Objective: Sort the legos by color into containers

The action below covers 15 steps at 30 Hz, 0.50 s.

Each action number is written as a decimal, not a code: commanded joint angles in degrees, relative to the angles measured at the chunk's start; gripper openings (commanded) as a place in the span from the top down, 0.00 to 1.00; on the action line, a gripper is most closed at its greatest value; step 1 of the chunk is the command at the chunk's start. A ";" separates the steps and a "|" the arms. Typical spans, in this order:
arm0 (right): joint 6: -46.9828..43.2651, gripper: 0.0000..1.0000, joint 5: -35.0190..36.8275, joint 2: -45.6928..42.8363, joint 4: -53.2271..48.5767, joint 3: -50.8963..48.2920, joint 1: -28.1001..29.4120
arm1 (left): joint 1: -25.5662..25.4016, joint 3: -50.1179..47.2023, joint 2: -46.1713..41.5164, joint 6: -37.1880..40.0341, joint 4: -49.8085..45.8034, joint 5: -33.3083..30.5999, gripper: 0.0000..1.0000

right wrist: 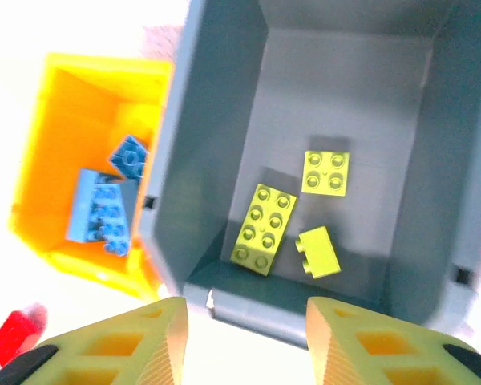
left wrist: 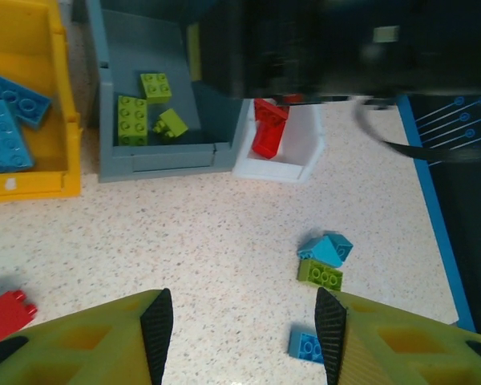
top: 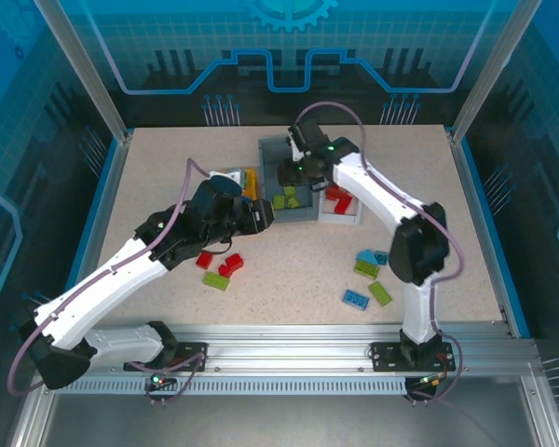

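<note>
- Three bins stand together at the far middle of the desk (top: 158, 177) in the top view: yellow bin (top: 251, 179), grey bin (top: 270, 158), white bin (top: 352, 214). Loose legos lie nearer me, red ones (top: 231, 266) by my left arm and a blue and lime cluster (top: 365, 270) by my right.
- Left wrist view: my left jaws are spread with nothing between them, over bare desk. A lime brick (left wrist: 321, 275) lies studs up, long axis nearly across the view, touching a blue wedge (left wrist: 327, 247). A red brick (left wrist: 4, 314) sits at the left edge. I judge the job here is choosing one loose brick: I should turn my wrist to close across its short width and come down straight, so the neighbour isn't nudged.
- Right wrist view: my right jaws are spread and empty above the grey bin's near wall. Inside, the long lime brick (right wrist: 263, 228) lies studs up, long axis leaning lower-left to upper-right. A small one (right wrist: 319, 251) is tipped on its side. I should rise clear of the wall before swinging away.
</note>
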 commanded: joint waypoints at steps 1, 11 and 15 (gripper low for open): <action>-1.91 0.57 4.40 -11.59 4.92 -6.50 2.38 | -0.36 -1.11 -2.40 -0.91 -4.68 -2.95 0.47; -5.93 0.53 8.29 -45.96 21.27 -40.44 12.01 | 2.75 -2.80 -3.61 3.70 -14.06 -1.98 0.44; -0.74 0.54 16.23 -55.99 15.46 -48.60 17.34 | 2.60 -5.68 -1.55 6.72 -10.62 5.18 0.44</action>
